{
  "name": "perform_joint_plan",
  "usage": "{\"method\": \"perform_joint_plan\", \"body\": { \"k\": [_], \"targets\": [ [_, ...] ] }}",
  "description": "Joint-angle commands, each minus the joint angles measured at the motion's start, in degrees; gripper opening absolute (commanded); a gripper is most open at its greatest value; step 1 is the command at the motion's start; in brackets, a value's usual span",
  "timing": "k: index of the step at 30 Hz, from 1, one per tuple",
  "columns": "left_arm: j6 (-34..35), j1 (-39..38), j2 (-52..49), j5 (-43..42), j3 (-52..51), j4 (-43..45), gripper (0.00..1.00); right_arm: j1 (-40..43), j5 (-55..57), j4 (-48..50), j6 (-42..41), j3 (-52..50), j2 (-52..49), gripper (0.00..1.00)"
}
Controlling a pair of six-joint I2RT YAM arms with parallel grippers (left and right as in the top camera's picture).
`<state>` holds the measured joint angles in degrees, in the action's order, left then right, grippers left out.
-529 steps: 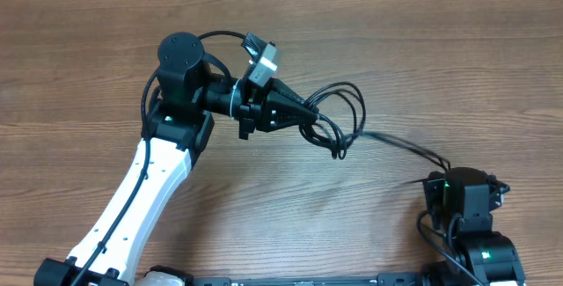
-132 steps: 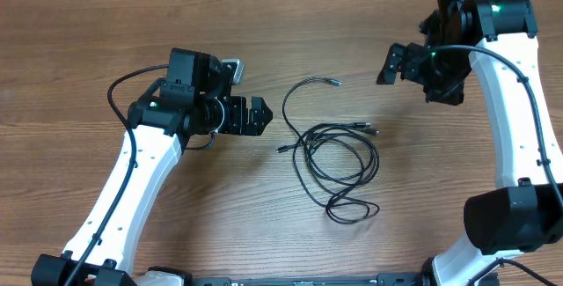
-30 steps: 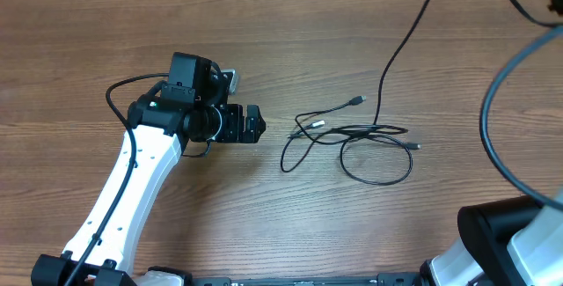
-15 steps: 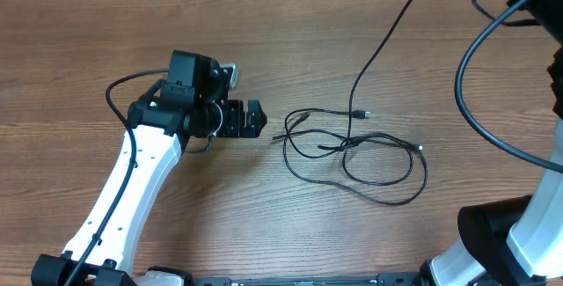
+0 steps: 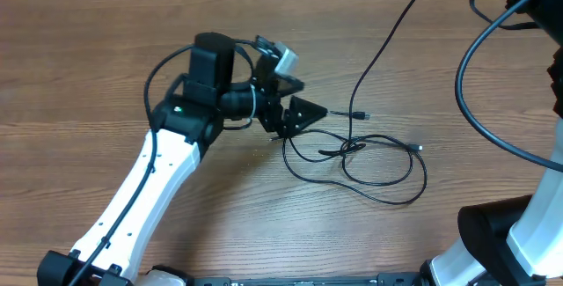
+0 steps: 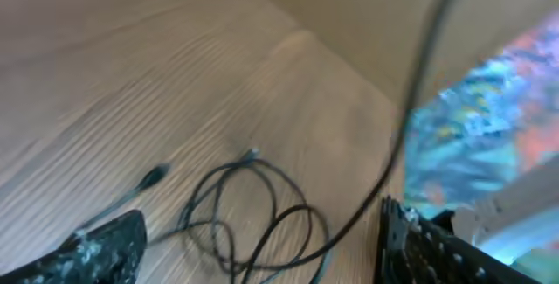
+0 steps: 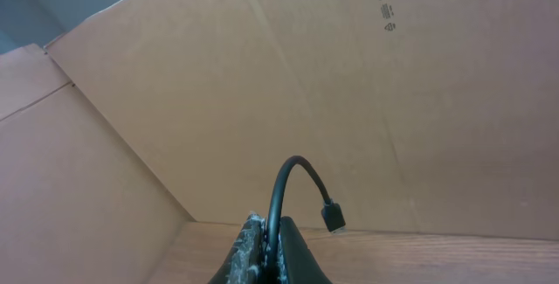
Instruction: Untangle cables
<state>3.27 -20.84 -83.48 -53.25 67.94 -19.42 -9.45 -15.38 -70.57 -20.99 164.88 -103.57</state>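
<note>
While the right gripper (image 7: 269, 233) pinches one cable (image 7: 293, 175) shut high above, the left gripper (image 5: 317, 113) hangs with jaws wide apart.
Looped cables (image 5: 378, 158) lie on the wooden table (image 5: 106, 57) well below its fingertips; the pinched cable climbs from them toward the top edge, its plug end (image 7: 333, 218) curling free.

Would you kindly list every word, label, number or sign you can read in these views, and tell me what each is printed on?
No text is clear enough to quote.
Right wrist view: small dark print in a few short lines on the cardboard wall, too small to read.
Overhead and left wrist views: no lettering shows on the table or the cables.
</note>
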Motion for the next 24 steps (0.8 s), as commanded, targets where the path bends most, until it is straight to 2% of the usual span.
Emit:
{"method": "perform_joint_plan", "body": {
  "k": [1,6,12,14,18,19,21,23,24],
  "targets": [
    [-3.4,-3.0,0.3,-3.1,0.8,2.3,0.96,0.2,-2.4,0.1,-0.5,0.1,0.5,0.04],
    [-8.6,-7.1,0.3,-2.4,0.8,3.2,0.9,0.2,-5.4,0.1,-1.8,0.1,0.5,0.04],
    [-8.6,-12.0,0.3,6.2,0.8,3.4,0.91,0.2,-7.5,0.2,-2.9,0.1,0.5,0.04],
    [-8.6,-13.4,0.3,9.9,0.8,3.7,0.87,0.2,-8.8,0.2,-3.0,0.1,0.5,0.04],
    [-8.6,-14.2,0.3,13.4,0.8,4.0,0.67,0.2,-10.3,0.2,-3.0,0.1,0.5,0.04],
    [-8.5,-14.2,0.3,13.4,0.8,4.3,0.53,0.2,-10.2,0.2,-3.0,0.1,0.5,0.04],
    [-8.4,-14.2,0.3,13.2,0.8,4.9,0.36,0.2,-10.2,0.2,-3.0,0.1,0.5,0.04],
    [-8.3,-14.2,0.3,13.2,0.8,5.1,0.04,0.5,-9.9,0.2,-3.0,0.1,0.5,0.04],
    [-7.6,-14.2,0.3,13.2,0.8,5.1,0.04,0.8,-9.6,0.1,-3.0,0.1,0.5,0.04]
  ]
}}
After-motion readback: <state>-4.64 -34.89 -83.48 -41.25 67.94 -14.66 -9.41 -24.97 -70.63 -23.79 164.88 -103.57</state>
